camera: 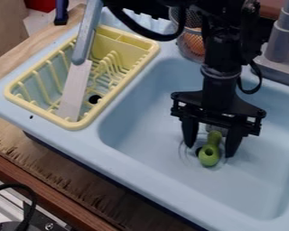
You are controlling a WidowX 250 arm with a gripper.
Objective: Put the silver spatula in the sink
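The silver spatula [73, 92] is set at a slant in the yellow dish rack [115, 90], its blade pointed toward the rack's near end and its grey handle extended past the far end. Over the light-blue sink [141, 131], the gripper [210, 151] is pointed downward, fingers spread, with a green object [208, 155] seen between them near the drain.

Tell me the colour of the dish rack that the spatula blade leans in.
The dish rack is pale yellow, best seen in the camera view.
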